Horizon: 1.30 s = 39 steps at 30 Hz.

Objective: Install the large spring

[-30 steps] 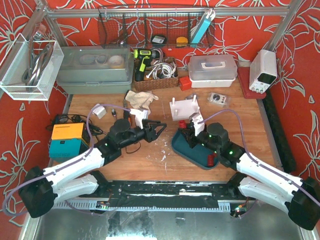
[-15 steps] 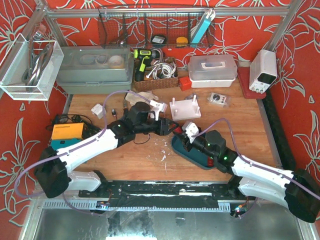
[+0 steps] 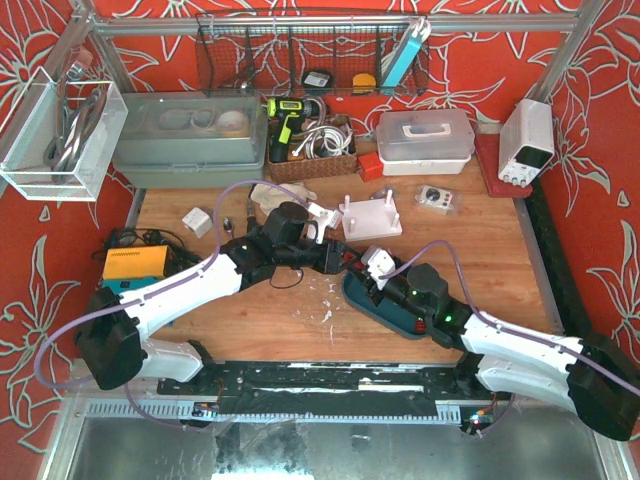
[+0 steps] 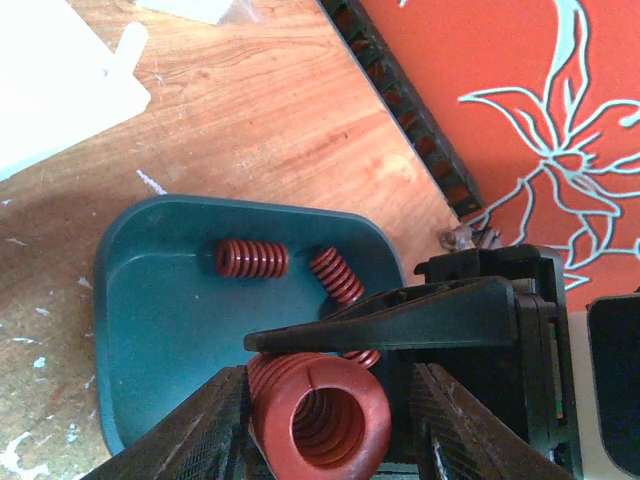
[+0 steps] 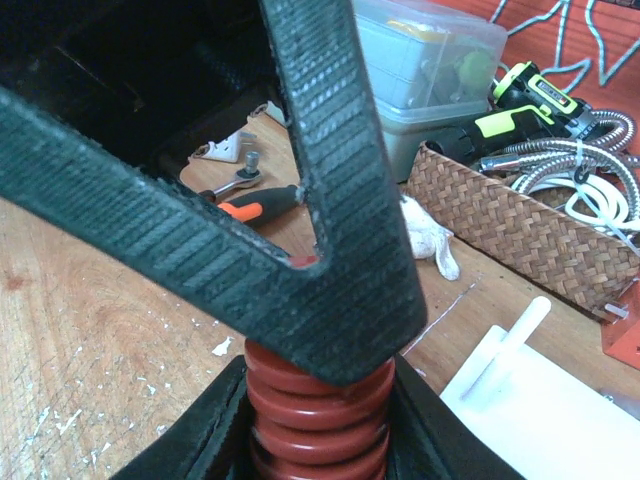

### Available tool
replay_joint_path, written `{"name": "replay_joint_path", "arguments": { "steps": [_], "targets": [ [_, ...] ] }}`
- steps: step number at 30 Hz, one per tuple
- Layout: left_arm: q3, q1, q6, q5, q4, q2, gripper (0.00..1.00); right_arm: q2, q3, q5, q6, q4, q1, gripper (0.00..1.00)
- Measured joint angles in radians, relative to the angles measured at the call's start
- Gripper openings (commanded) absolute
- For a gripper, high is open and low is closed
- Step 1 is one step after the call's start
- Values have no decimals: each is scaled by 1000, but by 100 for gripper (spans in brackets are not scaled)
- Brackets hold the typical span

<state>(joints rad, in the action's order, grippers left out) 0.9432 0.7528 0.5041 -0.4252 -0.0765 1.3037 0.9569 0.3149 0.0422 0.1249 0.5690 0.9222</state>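
The large red spring point(image 4: 320, 420) stands between the fingers of my right gripper point(image 5: 318, 385), which is shut on it point(image 5: 320, 420) over the left end of the teal tray point(image 3: 368, 303). My left gripper point(image 4: 328, 375) is open around the same spring: its left finger touches the coils and a gap shows at the right finger. In the top view the two grippers meet, left point(image 3: 347, 262) and right point(image 3: 364, 270), and hide the spring. Three small red springs point(image 4: 251, 259) lie in the tray point(image 4: 150, 300). The white peg fixture point(image 3: 370, 218) stands just beyond.
A wicker basket point(image 3: 310, 160) with cables and a drill sits at the back, with a white cloth point(image 3: 270, 195) and an orange-handled ratchet point(image 5: 250, 205) in front of it. An orange and teal box point(image 3: 135, 278) is at the left, a clear lidded box point(image 3: 425, 140) and a power supply point(image 3: 527, 140) at the back right.
My left arm has swung right and brought its open gripper around the spring. My right gripper has moved left and nearer with the spring to meet it.
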Motion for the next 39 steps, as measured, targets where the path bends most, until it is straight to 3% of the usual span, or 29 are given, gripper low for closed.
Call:
{"name": "replay_joint_path", "arguments": {
  "steps": [10, 19, 26, 34, 39],
  "targets": [
    [3, 0, -12, 12, -19, 24, 42, 18, 2, -22, 0, -7, 8, 4],
    [14, 1, -37, 36, -24, 43, 4, 24, 8, -38, -4, -36, 8, 10],
    [20, 1, -40, 42, -27, 45, 0, 24, 15, -56, -13, -48, 8, 37],
    [68, 2, -52, 119, -67, 57, 0, 13, 28, -115, -58, -79, 10, 99],
    [134, 1, -84, 246, -77, 80, 0, -94, 37, -230, -134, -196, 10, 99]
  ]
}}
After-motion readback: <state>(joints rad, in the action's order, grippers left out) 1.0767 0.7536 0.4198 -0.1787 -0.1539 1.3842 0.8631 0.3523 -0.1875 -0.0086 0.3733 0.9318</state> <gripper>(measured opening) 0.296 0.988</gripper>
